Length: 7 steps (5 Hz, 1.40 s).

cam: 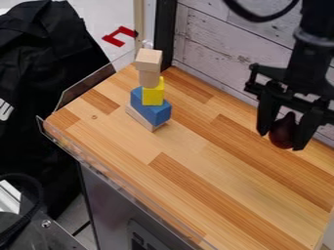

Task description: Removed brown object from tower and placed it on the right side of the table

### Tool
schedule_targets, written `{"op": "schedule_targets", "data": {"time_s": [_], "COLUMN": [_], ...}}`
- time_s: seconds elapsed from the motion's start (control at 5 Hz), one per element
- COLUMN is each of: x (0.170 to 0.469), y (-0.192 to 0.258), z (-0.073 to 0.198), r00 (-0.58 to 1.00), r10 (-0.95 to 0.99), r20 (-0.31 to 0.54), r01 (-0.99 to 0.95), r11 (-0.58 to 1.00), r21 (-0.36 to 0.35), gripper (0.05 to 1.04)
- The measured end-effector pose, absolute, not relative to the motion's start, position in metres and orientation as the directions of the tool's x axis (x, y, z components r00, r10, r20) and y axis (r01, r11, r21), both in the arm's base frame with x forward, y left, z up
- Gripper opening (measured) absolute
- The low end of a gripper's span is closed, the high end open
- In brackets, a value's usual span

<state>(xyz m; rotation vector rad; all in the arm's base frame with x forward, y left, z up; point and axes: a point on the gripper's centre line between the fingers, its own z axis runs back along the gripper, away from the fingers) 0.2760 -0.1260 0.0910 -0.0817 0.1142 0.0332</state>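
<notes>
brown object [283, 132] | long axis near upright, narrow tip up | gripper [281, 140] clamped around it

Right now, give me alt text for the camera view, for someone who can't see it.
A black robot gripper holds a dark brown rounded object at the right of the view, above a wooden table. A small tower of blue, yellow and tan blocks stands toward the table's upper left.
</notes>
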Motion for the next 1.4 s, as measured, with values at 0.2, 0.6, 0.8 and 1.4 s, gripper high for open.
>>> {"op": "schedule_targets", "data": {"time_s": [0.2,0.6,0.8,1.4], "x": [0.282,0.283,0.283,0.275], "y": [-0.113,-0.092,-0.096,-0.104], "z": [0.078,0.055,0.045,0.019], "r00": [0.991,0.986,0.985,0.976], "r10": [0.069,0.130,0.124,0.090], "r20": [-0.118,-0.105,-0.120,-0.197], "r01": [-0.077,-0.135,-0.132,-0.112], "r11": [0.995,0.990,0.989,0.988], "r21": [-0.061,-0.040,-0.065,-0.104], "gripper": [0.538,0.538,0.538,0.538]}}
